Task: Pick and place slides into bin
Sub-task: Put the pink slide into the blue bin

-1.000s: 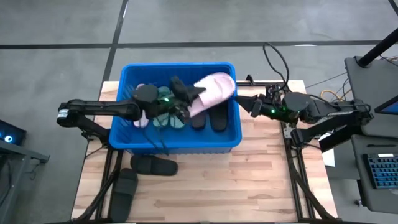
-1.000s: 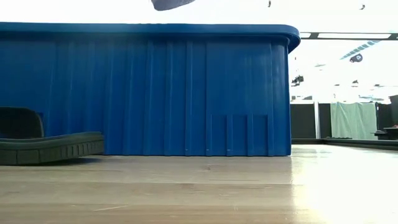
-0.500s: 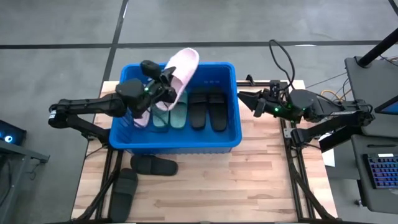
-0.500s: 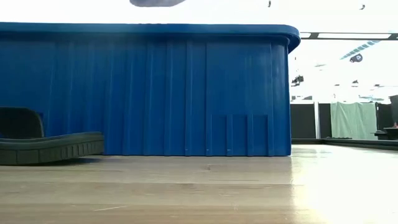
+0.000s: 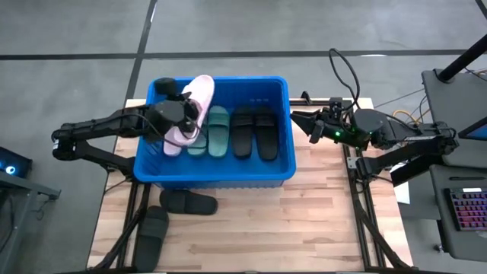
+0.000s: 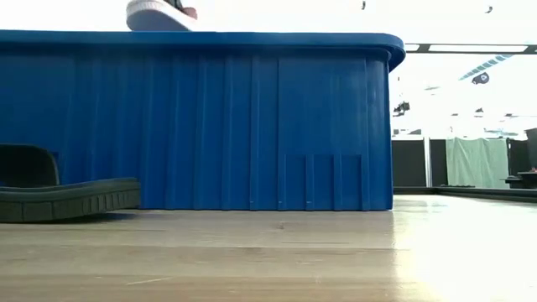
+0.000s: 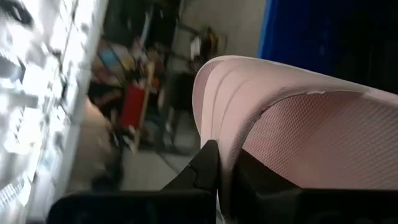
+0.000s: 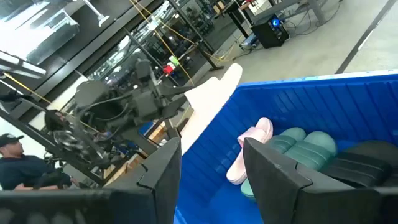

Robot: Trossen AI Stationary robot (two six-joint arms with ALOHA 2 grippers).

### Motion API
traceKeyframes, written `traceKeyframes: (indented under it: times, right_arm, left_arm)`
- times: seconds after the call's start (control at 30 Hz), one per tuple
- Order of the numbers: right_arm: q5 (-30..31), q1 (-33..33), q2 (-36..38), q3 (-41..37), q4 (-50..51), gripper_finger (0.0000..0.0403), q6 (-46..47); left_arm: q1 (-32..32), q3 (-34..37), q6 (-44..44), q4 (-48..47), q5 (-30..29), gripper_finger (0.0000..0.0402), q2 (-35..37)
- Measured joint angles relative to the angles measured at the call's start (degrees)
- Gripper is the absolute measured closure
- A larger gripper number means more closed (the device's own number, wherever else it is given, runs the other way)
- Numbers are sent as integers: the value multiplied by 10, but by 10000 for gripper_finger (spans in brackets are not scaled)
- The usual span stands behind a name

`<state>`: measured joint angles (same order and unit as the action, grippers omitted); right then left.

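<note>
The blue bin (image 5: 283, 164) stands mid-table. In it lie one pale pink slide (image 5: 173, 141), two dark green slides (image 5: 211, 131) and two black slides (image 5: 255, 131), soles down. My left gripper (image 5: 183, 116) is over the bin's left part, shut on the second pale pink slide (image 5: 200, 95), whose sole shows above the rim in the low view (image 6: 155, 13). Two black slides (image 5: 189, 202) (image 5: 152, 234) lie on the table near the bin's near left corner. My right gripper (image 5: 303, 124) is open and empty, just right of the bin. My left gripper pinches the pink slide's wide strap at its edge (image 7: 219, 146), one finger (image 7: 204, 167) outside the strap and the other (image 7: 261, 180) under it, over the footbed. The slide is lifted clear above the bin's far left part, tilted, one end past the far rim.
The bin fills the table's far middle. Bare wooden table (image 5: 304, 228) lies in front of it and to the right. The bin's near wall (image 6: 252, 126) blocks most of the low view. A person (image 8: 18, 165) shows beyond the table in the right wrist view.
My left gripper has carried the pink slide from over the bin's right-middle toward the table's left edge and somewhat down. The slide has turned from lying across the bin to pointing at the far rim. My right gripper has stayed open beside the bin.
</note>
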<state>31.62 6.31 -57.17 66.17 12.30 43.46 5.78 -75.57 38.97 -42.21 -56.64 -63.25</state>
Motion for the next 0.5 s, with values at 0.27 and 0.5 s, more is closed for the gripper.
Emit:
traceKeyframes:
  times: [0.27, 0.5]
  right_arm:
    - [0, 0, 0, 0, 12, 244, 0]
    - [0, 0, 0, 0, 12, 244, 0]
  left_arm:
    - [31, 80, -100, -50, 6, 401, -2]
    - [36, 182, -182, -48, 5, 401, 25]
